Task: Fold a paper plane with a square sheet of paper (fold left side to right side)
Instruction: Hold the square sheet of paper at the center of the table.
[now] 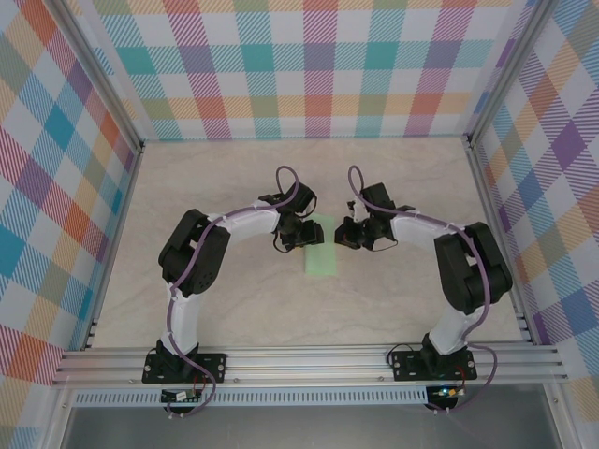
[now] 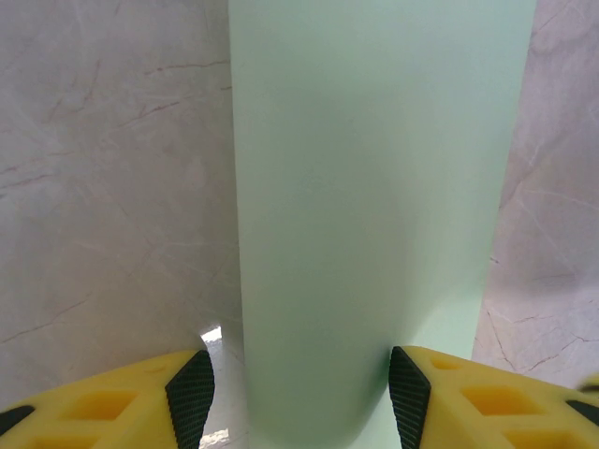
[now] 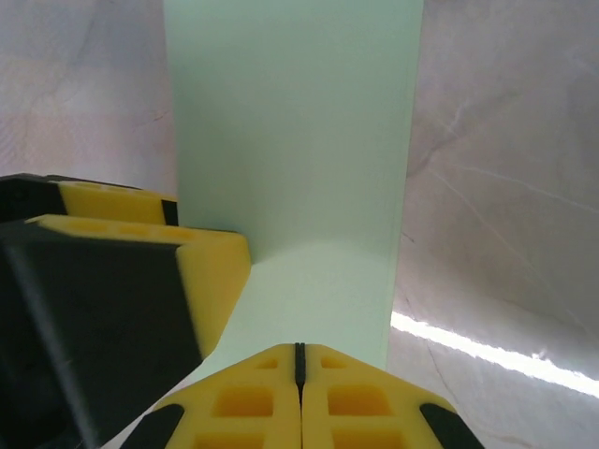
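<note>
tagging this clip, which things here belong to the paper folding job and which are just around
job: green paper, left gripper, right gripper
just around: table, plaid walls, metal rail

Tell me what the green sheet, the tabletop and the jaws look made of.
Sheet: thin matte paper, pale green, with crisp straight edges.
Tabletop: beige marble look with dark veins and a slight glint; stone or printed laminate, cannot tell.
Jaws: matte yellow with moulded hollows, probably plastic; black pads, maybe rubber.
</note>
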You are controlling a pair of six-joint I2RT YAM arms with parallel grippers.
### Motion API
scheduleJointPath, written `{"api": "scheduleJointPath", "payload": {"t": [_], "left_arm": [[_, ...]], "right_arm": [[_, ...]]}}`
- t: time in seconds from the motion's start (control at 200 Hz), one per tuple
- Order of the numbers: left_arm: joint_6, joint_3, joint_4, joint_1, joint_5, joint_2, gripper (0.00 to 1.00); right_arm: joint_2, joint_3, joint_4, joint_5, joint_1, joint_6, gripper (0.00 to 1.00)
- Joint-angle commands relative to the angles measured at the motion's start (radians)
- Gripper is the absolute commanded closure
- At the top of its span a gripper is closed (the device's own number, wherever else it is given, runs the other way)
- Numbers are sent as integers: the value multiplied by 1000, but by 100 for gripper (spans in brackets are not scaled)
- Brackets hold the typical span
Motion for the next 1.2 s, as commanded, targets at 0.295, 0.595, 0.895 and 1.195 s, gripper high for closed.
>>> {"api": "scheduleJointPath", "payload": {"t": [0.295,0.595,0.895,1.195], "left_arm": [[7,-11,-13,-33,8,67,44],[14,-13,-19,-34,-10,12,42],[32,-16,-51,-20,-54,-150,38],[21,-54,57,-23,103,-174,47]], "right_arm": [[116,32,10,-33,12,-8,96],[154,22,-72,40,17,-41,96],[177,15,-113,81,18,-60,96],[174,17,-132,104,23,-67,96]]}}
